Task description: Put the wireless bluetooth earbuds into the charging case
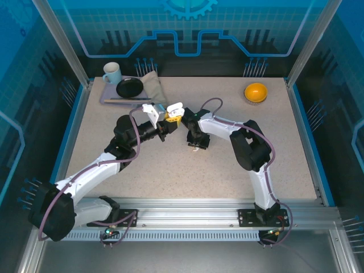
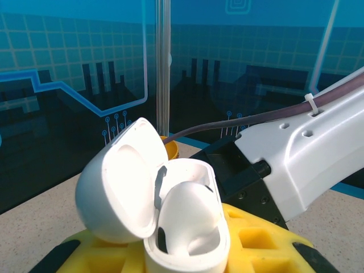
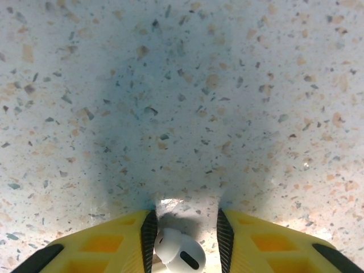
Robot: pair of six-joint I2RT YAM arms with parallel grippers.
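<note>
My left gripper [image 1: 169,118] is raised above the table middle, shut on a white charging case [image 1: 174,108]. In the left wrist view the case [image 2: 187,250] stands upright between the yellow fingers [image 2: 259,239] with its lid [image 2: 116,187] swung open to the left. A white rounded form fills one well; I cannot tell if it is an earbud. My right gripper [image 1: 196,145] points straight down at the tabletop just right of the case. In the right wrist view a white earbud [image 3: 177,255] lies on the table between the open jaws of my right gripper [image 3: 185,217], against the left pad [image 3: 149,233] and apart from the right one.
An orange bowl [image 1: 256,91] sits at the back right. At the back left a tray [image 1: 106,98] carries a mug [image 1: 112,72], a black plate [image 1: 129,87] and a folded cloth [image 1: 152,85]. The right arm's white link [image 2: 307,153] passes close to the right of the case.
</note>
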